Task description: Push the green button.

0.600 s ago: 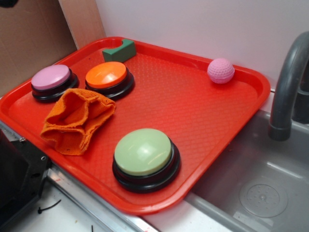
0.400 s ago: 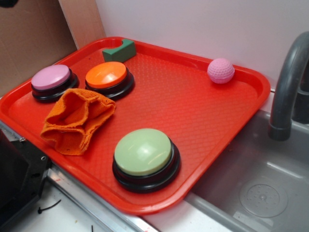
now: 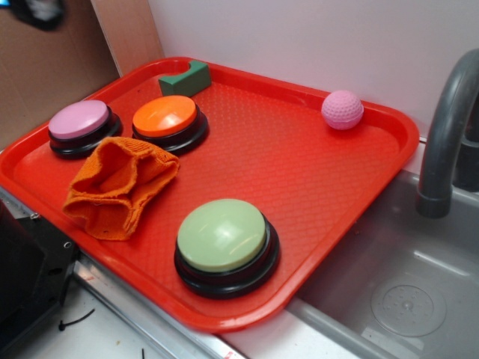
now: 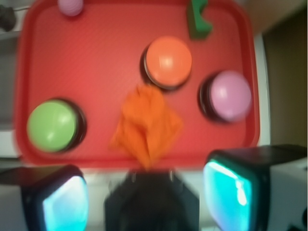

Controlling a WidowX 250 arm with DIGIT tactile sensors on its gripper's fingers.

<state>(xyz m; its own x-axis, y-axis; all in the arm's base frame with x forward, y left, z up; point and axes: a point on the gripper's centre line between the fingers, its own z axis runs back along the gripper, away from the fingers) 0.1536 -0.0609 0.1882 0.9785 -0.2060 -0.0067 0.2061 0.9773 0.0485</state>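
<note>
A red tray (image 3: 359, 187) holds the green button (image 3: 221, 234) at its near edge, beside an orange cloth (image 3: 120, 183). The gripper (image 4: 144, 192), high above in a blurred view, appears spread. It should descend centred on the dome, clear of the cloth.

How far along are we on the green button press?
Nothing looks done yet: the green button sits untouched on the red tray. In the blurred wrist view, the tool hangs open and high, off the tray's near edge. Approach and press remain.
</note>
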